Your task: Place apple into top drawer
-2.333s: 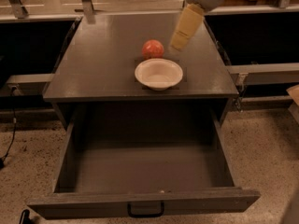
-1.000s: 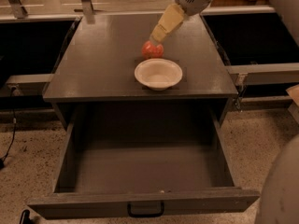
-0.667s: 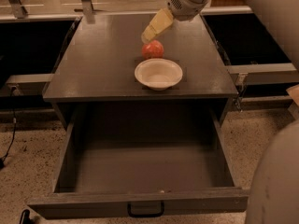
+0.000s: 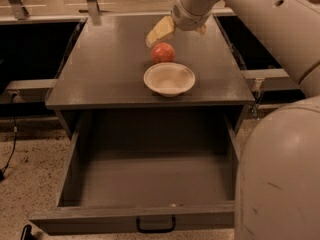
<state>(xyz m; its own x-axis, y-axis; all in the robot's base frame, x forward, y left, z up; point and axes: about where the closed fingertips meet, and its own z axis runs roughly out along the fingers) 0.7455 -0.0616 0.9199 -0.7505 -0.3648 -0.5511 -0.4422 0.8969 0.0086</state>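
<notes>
Grey worktop (image 4: 100, 69) carries apple (image 4: 163, 52) just behind white bowl (image 4: 169, 78). Tool (image 4: 161, 31) hovers just behind apple, nothing held; it is fully open. I centre tool over apple, descend clear of bowl rim, grip firmly. Top drawer (image 4: 135, 219) stands open below.

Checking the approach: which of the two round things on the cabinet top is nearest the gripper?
The red-orange apple, close by the gripper; the white bowl lies farther forward, toward the open top drawer.
</notes>
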